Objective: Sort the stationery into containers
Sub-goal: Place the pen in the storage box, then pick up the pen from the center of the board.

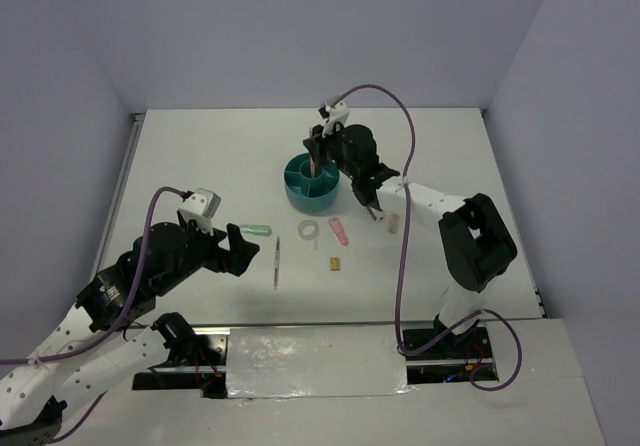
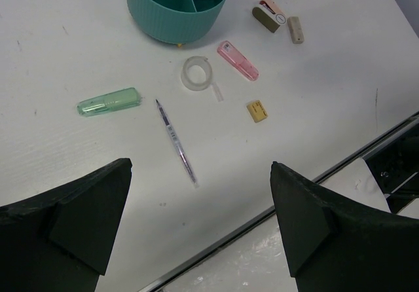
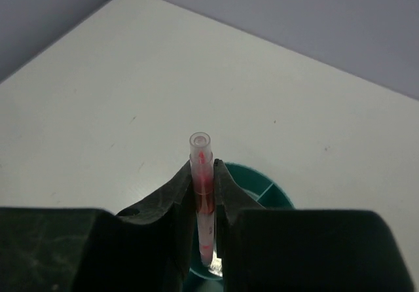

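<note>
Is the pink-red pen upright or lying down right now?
Upright: the right hand is shut on the pink-red pen, its lower tip pointing down into the teal organiser.

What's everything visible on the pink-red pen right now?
The pink-red pen is a slim tube of clear-looking plastic with pink-red colour inside and a round rim at its top end. It stands upright, clamped about mid-length between the two dark fingers of the right pincer, with its top end sticking up above them. Its lower end hangs down inside the teal organiser; whether it touches the bottom, and which compartment it is in, cannot be told.
</note>
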Controlling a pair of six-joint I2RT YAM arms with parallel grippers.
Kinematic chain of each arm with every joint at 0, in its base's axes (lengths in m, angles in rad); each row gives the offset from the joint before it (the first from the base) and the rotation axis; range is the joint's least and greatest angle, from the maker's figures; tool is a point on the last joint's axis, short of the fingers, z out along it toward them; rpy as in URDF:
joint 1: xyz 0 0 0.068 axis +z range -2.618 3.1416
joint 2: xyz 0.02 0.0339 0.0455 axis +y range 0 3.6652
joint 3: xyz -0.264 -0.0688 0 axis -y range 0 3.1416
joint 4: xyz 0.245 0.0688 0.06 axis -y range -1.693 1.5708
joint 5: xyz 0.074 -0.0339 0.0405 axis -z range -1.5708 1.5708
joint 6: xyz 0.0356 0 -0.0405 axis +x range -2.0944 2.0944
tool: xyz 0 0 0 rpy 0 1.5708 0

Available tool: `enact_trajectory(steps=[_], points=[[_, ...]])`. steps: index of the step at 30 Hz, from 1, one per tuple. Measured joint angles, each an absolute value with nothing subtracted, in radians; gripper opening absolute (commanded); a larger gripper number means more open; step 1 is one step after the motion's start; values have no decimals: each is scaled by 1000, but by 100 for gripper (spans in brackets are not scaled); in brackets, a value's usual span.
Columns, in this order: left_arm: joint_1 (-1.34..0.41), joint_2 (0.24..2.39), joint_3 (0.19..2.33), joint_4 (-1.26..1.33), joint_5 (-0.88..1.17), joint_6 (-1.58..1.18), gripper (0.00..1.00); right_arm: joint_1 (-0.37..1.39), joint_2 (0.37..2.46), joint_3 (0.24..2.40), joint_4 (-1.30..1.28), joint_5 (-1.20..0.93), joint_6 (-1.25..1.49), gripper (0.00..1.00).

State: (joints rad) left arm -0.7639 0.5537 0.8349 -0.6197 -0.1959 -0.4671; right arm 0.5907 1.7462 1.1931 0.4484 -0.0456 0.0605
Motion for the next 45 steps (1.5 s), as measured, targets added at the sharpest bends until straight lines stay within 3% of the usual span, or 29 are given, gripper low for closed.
enact_trajectory(steps=[13, 16, 17, 24, 34, 45], points=[[-764, 576, 835, -620, -224, -504, 99, 591, 1721, 1051, 513, -109, 120, 53], [-764, 634, 824, -606, -231, -559, 99, 596, 1657, 1038, 497, -100, 126, 93], [-764, 661, 805, -582, -231, -585, 99, 601, 1621, 1037, 482, -87, 130, 100], [-764, 874, 656, -494, -218, -707, 98, 624, 1290, 1048, 257, 23, 201, 99], [-772, 1221, 688, -414, -242, -735, 86, 685, 925, 917, -209, 75, 337, 97], [-776, 1469, 821, -419, -295, -708, 71, 712, 822, 857, -498, 95, 378, 95]])
